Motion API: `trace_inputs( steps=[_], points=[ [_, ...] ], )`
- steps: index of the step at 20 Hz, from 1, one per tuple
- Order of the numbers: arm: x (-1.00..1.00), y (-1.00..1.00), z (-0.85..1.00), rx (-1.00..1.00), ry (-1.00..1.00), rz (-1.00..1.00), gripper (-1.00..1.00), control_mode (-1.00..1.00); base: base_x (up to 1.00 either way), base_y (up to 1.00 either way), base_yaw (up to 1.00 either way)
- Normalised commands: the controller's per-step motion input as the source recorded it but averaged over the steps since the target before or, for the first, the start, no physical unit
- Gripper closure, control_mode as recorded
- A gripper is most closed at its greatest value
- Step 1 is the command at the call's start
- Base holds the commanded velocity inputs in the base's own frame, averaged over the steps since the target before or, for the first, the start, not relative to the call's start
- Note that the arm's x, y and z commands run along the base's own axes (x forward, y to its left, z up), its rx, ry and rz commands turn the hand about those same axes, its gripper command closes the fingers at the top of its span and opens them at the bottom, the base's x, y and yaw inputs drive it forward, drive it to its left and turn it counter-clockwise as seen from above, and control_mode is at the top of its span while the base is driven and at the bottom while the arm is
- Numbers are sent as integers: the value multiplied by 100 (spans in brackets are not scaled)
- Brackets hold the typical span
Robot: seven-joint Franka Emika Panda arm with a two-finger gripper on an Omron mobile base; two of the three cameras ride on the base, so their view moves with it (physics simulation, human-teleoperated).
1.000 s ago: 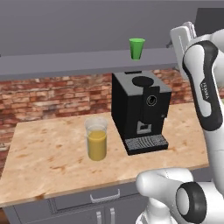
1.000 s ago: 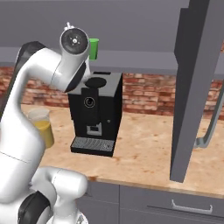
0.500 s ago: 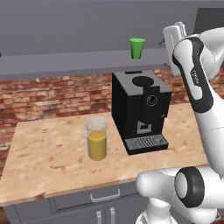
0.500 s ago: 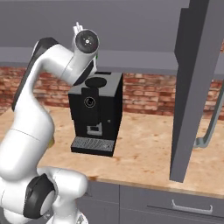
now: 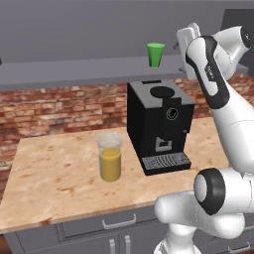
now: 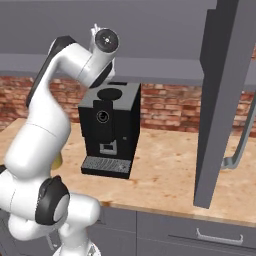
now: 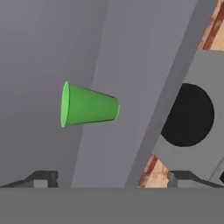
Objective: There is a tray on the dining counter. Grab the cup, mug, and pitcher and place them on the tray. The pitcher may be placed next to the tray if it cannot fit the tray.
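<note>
Jaws stood spread wide and empty on the gripper [image 7: 112, 177], aimed at the cup [image 7: 87, 106], which sat on a grey shelf [image 5: 74, 74] above the coffee machine [image 5: 158, 124]. Closing early could have knocked the light cup off that narrow ledge; how near the tips were was hard to judge. The pitcher [image 5: 109, 156] waited on the tabletop [image 5: 59, 178] left of the machine.

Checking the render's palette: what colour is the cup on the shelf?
Bright green; the cup shows best in the hand view.

base views flank coffee machine [image 5: 158, 124]; hand view close.
</note>
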Motion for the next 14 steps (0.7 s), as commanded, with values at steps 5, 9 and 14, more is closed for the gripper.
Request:
trace_inputs(
  steps=[5, 9, 14],
  points=[
    [43, 0, 0, 3, 1, 0, -100, -100, 0, 0, 0],
    [39, 0, 0, 2, 0, 0, -100, -100, 0, 0, 0],
    [40, 0, 0, 1, 1, 0, -100, -100, 0, 0, 0]
  ],
)
